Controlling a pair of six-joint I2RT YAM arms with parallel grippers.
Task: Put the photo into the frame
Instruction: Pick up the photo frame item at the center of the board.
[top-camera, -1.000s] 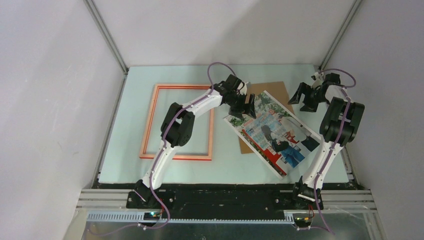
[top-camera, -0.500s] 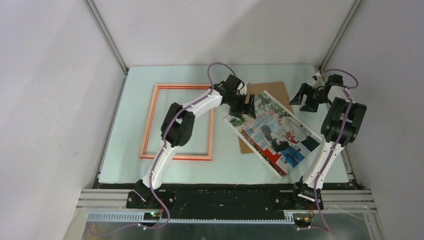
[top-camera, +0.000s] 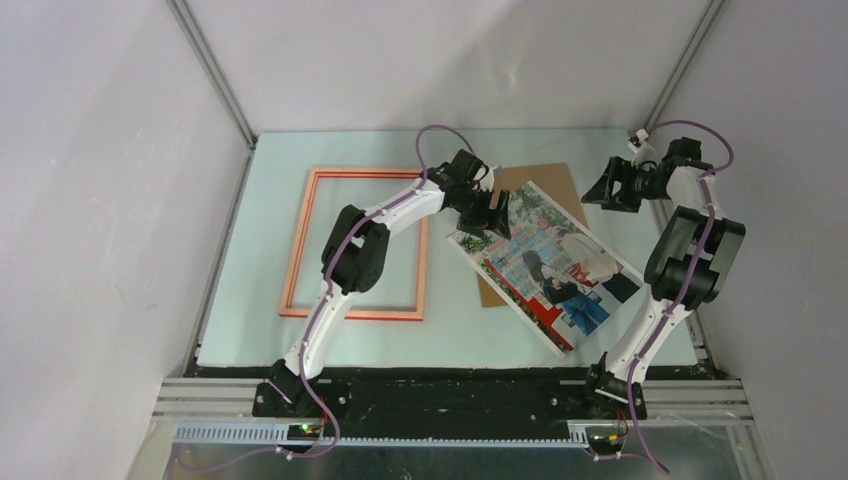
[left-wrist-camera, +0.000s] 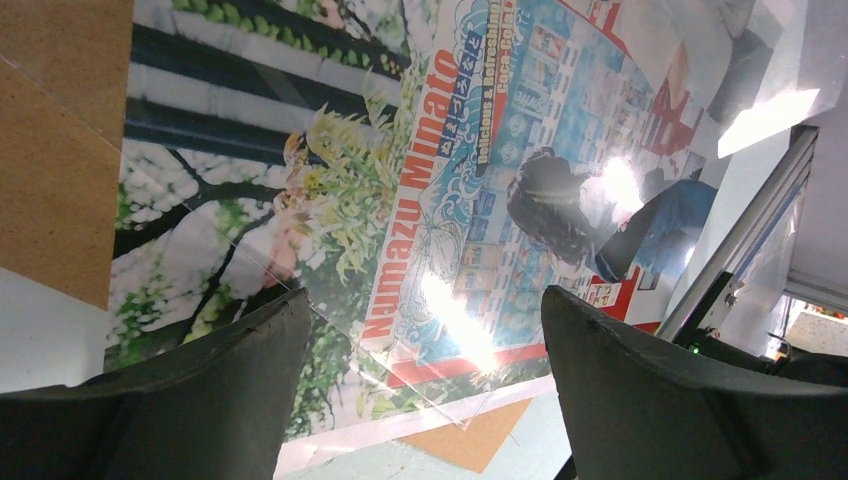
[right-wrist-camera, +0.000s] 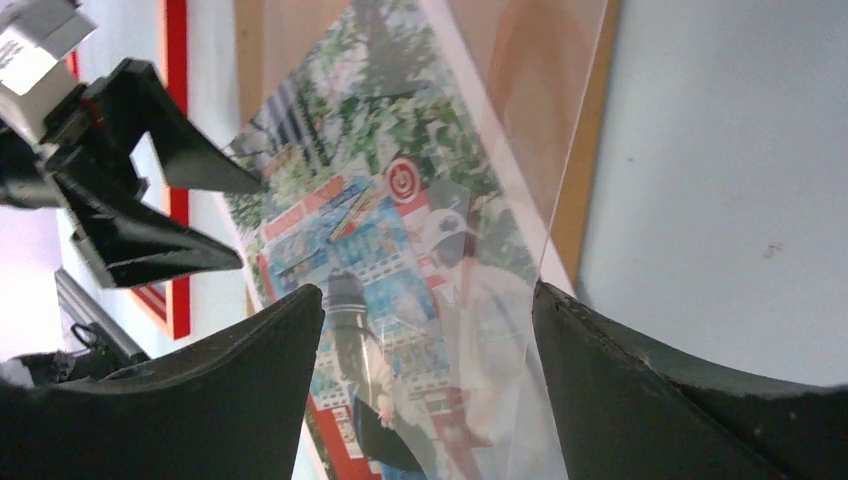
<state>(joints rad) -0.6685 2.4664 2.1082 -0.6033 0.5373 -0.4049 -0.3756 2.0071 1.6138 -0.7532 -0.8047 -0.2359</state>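
Top external view: the photo lies face up and skewed on the right half of the pale green worktop, its colourful street scene uppermost. It rests on a brown backing board, which shows past its far corner and its near-left edge. The frame lies flat on the left half of the worktop, well apart from the photo, with nothing inside its opening.

The left pincer is over the far-left corner of the photo, jaws spread wide and holding nothing; contact with the print cannot be determined. The right pincer is near the far-right corner of the worktop, beside the backing board, jaws apart and holding nothing.

Right wrist view: a clear sheet lies over the photo and part of the board, with glare on its surface.
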